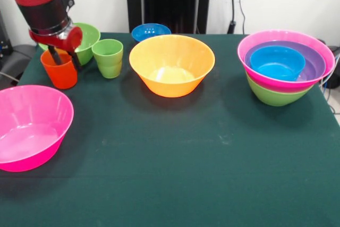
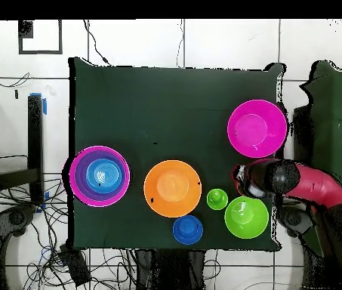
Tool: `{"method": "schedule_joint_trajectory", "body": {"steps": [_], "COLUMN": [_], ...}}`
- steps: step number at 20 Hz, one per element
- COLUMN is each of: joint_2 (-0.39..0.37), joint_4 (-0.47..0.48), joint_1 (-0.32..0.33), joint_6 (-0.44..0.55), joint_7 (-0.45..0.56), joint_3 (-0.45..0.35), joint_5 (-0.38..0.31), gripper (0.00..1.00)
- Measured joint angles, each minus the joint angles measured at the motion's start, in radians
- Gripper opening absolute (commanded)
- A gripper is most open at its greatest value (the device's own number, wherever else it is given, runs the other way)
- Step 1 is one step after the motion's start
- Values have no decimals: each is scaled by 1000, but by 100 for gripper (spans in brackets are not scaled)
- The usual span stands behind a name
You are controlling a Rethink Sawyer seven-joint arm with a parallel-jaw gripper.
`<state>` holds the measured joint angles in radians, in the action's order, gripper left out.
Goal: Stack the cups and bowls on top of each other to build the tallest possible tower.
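Gripper: the red and black gripper hangs over the smooth orange-red plastic cup. One of its dark fingers reaches into the cup, the other is outside it; I cannot tell if they pinch its rim.
Cups: the light green plastic cup is just beside the orange-red one. It holds nothing.
Tower: the green bowl at the bottom holds 1 pink bowl, 1 purple bowl and 1 small blue bowl.
Loose bowls: big orange bowl, big pink bowl, small blue bowl at the back, green bowl behind the gripper.
Desk: dark green cloth.
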<state>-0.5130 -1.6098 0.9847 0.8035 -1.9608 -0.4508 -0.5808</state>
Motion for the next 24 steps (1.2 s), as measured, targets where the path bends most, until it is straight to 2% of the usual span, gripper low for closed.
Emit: {"method": "schedule_joint_trajectory", "body": {"steps": [11,12,24], "joint_2": [77,83,57], "joint_4": [0,0,7], "joint_1": [0,0,1], "joint_6": [-69,-73,-75], "joint_7": [0,0,0], "joint_3": [2,3,22], "joint_5": [0,1,0], "gripper": [100,0,0]}}
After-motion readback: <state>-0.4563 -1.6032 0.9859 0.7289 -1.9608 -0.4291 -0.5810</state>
